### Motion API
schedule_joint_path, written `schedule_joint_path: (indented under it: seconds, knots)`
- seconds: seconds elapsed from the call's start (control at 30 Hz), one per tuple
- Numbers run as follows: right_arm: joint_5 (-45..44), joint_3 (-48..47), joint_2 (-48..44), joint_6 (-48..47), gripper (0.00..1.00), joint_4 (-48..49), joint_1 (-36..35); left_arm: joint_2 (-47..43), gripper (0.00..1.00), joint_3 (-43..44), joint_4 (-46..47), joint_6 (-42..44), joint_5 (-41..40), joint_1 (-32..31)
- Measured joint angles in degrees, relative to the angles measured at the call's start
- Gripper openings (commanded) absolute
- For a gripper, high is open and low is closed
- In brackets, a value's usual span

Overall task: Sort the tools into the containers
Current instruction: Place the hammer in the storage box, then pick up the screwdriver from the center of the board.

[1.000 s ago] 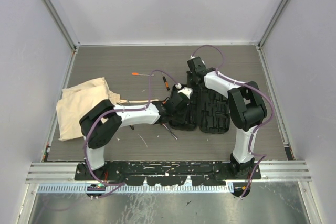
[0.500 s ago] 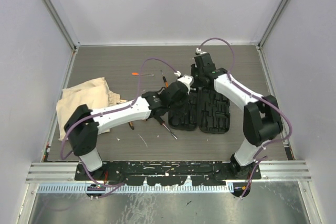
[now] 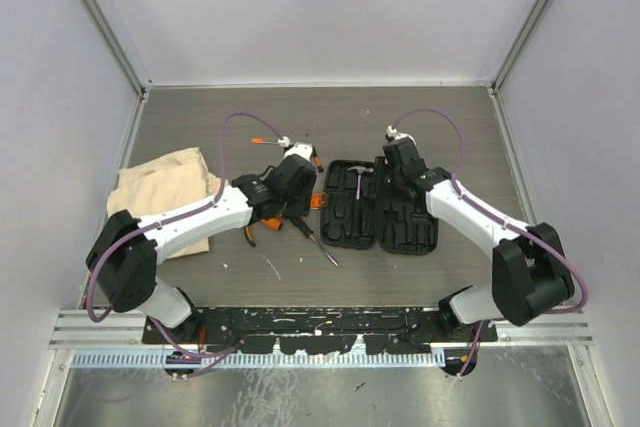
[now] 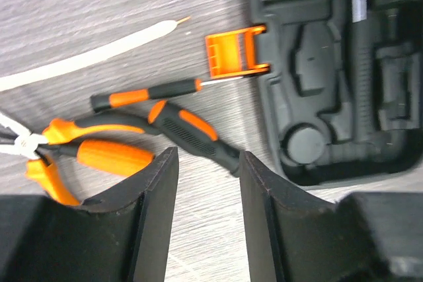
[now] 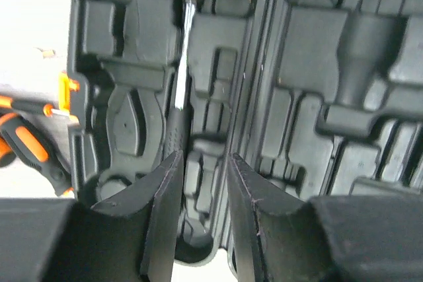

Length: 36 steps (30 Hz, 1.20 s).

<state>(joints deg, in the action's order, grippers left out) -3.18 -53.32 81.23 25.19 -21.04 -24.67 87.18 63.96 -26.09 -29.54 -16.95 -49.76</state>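
The black tool case [image 3: 395,222] lies open on the table, with the steel-headed hammer [image 5: 177,107] in a slot of its left half [image 4: 330,84]. Left of the case lie the orange-and-black pliers [image 4: 86,146], a thin screwdriver [image 4: 145,94] and a thicker screwdriver [image 4: 192,130]. My left gripper [image 4: 208,163] hangs open and empty above the table by these tools [image 3: 293,195]. My right gripper [image 5: 201,160] is open and empty over the middle of the case [image 3: 392,185]. The beige cloth bag [image 3: 160,202] lies at the left.
A thin orange-tipped driver [image 3: 264,141] lies behind the left arm, and another screwdriver [image 3: 322,250] lies in front of the case. An orange latch [image 4: 231,52] sticks out from the case's left edge. A pale stick [image 4: 99,54] lies beside the tools.
Both grippers have gone from shut to open. The left one swung left off the case to the pliers and screwdrivers. The right one drew back over the case, where the hammer now shows.
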Motion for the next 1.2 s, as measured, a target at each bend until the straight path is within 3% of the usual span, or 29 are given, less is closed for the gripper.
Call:
schedule_joint_path:
  seconds: [0.27, 0.63, 1.2]
  knots:
    - [-1.5, 9.9, -10.4, 3.9, 0.4, -0.3, -1.4, 0.5, 0.54, -1.7, -2.3, -1.5, -2.0, 2.6]
    - [-5.9, 14.4, -18.6, 7.7, 0.4, -0.8, -1.4, 7.5, 0.63, -1.5, -3.6, -4.5, -2.3, 3.0]
    - [-14.1, 15.4, -22.8, 12.2, 0.41, -2.3, -1.4, 10.4, 0.64, -1.1, -3.9, -8.5, -1.7, 3.0]
